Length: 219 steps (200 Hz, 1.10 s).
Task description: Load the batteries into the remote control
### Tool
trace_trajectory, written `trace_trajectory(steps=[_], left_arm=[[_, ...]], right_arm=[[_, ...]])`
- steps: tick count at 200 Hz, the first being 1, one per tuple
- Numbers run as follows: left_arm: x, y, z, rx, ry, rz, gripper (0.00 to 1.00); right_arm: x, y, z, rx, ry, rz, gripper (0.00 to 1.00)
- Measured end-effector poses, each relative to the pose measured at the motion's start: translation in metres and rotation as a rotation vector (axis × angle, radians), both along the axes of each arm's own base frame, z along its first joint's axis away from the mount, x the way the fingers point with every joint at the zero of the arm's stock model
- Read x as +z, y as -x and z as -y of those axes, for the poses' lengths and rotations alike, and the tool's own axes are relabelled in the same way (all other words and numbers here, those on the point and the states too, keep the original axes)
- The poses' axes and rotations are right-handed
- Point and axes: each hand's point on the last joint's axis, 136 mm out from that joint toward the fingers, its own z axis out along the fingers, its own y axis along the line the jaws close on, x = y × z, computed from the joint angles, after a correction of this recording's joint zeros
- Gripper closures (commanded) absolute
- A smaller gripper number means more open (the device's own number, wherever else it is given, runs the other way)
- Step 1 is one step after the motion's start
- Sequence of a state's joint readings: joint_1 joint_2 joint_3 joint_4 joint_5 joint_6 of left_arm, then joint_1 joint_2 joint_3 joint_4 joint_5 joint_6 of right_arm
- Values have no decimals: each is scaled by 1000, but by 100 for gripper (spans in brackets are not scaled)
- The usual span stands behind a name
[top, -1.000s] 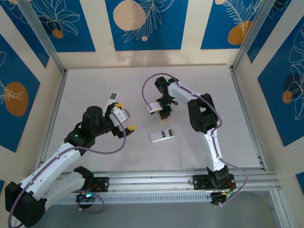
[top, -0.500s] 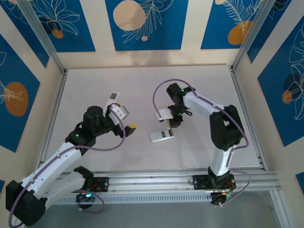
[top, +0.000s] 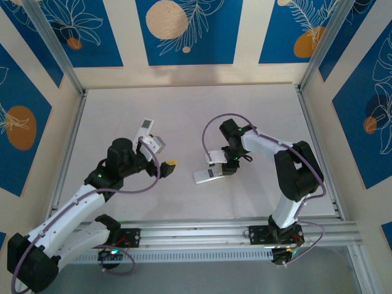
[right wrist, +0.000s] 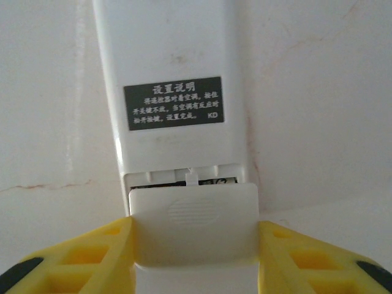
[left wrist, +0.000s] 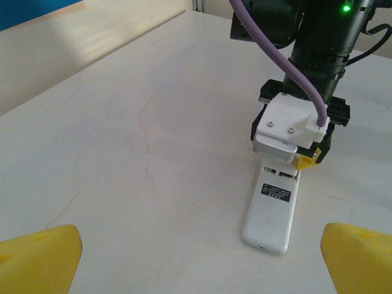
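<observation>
the right hand (right wrist: 193,251) clasps the battery cover (right wrist: 192,214), its front edge at the open bay of the remote control (right wrist: 168,73) lying face-down just ahead. this looks like the closing step. next, it must slide forward squarely. the left hand (left wrist: 196,260) hangs released, empty.

There are two white remotes: the face-down remote (top: 208,174) and the other remote (top: 146,127), off to its left and further back. There are two robot arms: the left arm (top: 73,208) is left of the face-down remote, the right arm (top: 288,177) right of it. One battery cover (right wrist: 193,223) sits at its end.
</observation>
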<state>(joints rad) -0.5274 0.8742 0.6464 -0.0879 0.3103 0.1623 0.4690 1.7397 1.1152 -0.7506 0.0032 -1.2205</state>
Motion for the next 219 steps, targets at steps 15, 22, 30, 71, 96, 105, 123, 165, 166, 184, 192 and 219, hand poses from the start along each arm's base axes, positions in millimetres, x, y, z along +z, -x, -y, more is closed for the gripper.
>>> trace_trajectory(steps=[15,22,30,71,96,105,123,165,166,184,192,219], left_arm=[[-4,1,0,1,-1,-11,0],[-4,1,0,2,0,-13,0],[-5,1,0,2,-1,-15,0],[-6,0,0,2,-1,-16,0],[-6,-2,2,2,-1,-15,0],[-7,-3,2,2,-1,-15,0],[-7,-3,2,1,-1,-16,0],[-8,-4,3,3,1,-19,0],[-8,-4,3,3,1,-20,0],[-11,-5,3,6,4,-37,0],[-11,-5,4,6,5,-40,0],[-13,-5,4,8,5,-47,0]], right_arm=[[-2,-3,-1,-1,1,-2,53],[-4,-4,-1,-1,2,-5,53],[-5,-4,-1,-2,3,-9,53],[-7,-3,0,2,5,-16,53],[-7,-2,1,2,8,-21,53],[-7,-2,1,2,9,-22,53],[-7,0,2,2,11,-29,53],[-7,3,2,3,13,-40,53],[-7,3,2,3,13,-40,53],[-7,3,1,4,13,-40,53],[-7,3,1,4,13,-40,53],[-7,4,-1,-6,16,-42,51]])
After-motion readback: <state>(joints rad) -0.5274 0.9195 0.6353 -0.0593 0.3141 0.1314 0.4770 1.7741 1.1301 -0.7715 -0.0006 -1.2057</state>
